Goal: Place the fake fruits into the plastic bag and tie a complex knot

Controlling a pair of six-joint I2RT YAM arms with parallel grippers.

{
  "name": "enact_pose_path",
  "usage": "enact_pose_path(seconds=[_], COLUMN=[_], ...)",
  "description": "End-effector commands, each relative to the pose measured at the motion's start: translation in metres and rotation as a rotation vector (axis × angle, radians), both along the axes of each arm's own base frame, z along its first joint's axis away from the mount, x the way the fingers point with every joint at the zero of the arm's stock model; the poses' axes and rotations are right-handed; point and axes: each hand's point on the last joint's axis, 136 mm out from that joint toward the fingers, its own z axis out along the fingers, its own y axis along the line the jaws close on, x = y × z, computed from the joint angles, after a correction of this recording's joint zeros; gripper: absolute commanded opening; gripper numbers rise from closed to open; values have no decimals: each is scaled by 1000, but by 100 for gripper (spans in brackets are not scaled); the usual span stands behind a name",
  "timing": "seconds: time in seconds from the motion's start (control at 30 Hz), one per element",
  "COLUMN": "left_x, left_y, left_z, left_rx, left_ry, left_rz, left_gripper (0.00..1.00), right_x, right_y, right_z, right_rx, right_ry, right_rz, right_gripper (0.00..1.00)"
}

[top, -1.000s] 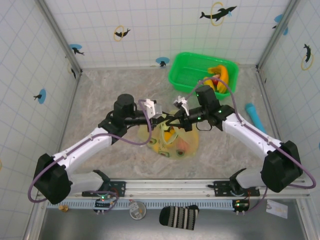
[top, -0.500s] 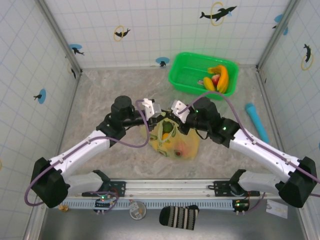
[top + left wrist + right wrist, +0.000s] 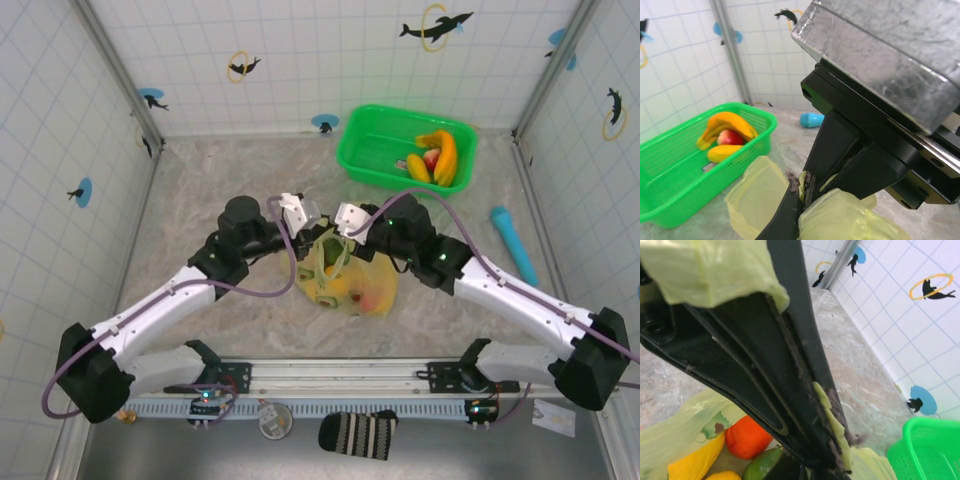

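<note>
The yellow-green plastic bag (image 3: 352,285) lies on the table in front of both arms, with fake fruits (image 3: 345,288) inside. The right wrist view shows an orange one (image 3: 746,438), a yellow one (image 3: 694,461) and a green one (image 3: 765,466) in it. My left gripper (image 3: 318,232) (image 3: 805,187) is shut on a handle strip (image 3: 808,179). My right gripper (image 3: 345,235) (image 3: 832,440) is shut on another strip (image 3: 832,422). The two grippers meet just above the bag's mouth. The knot is hidden, as the fingers cover where the handles meet.
A green basket (image 3: 372,150) (image 3: 670,192) at the far right holds yellow bananas (image 3: 440,155) (image 3: 725,127) and a red apple (image 3: 730,137). A cyan cylinder (image 3: 512,243) (image 3: 812,120) lies beyond the right arm. Tiled walls close in three sides.
Both grippers have turned and shifted slightly away from the bases, staying shut on the bag's handles. The right forearm stayed slanting. The bag's top is drawn up between them.
</note>
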Motion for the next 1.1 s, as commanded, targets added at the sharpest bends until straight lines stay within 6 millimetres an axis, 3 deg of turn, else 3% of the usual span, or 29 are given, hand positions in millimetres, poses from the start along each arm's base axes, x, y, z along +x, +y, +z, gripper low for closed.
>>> enact_pose_path(seconds=[0.0,0.2,0.27,0.43,0.53,0.7,0.83,0.97,1.07], left_x=[-5,-2,-3,1,2,5,5,6,6], left_y=[6,5,4,3,2,4,9,13,17], left_z=[42,58,57,28,16,6,-3,-7,-6], left_rx=[-88,-106,-101,-36,-19,8,30,40,37], left_ry=[-16,3,4,14,23,11,0,3,1], left_rz=[43,77,80,105,108,124,144,165,183], left_gripper=[0,0,0,0,0,0,0,0,0], right_x=[38,41,36,19,11,3,5,4,16], right_y=[-10,13,17,11,6,0,-4,-6,-11], right_z=[21,31,29,4,-12,-32,-35,-27,-19], right_rx=[-2,-8,-16,-47,-65,-85,-100,-62,-39], right_ry=[-93,-107,-92,-18,46,178,224,214,162], right_rz=[-80,45,86,141,156,195,190,191,118], right_gripper=[5,7,13,32,33,24,1,0,0])
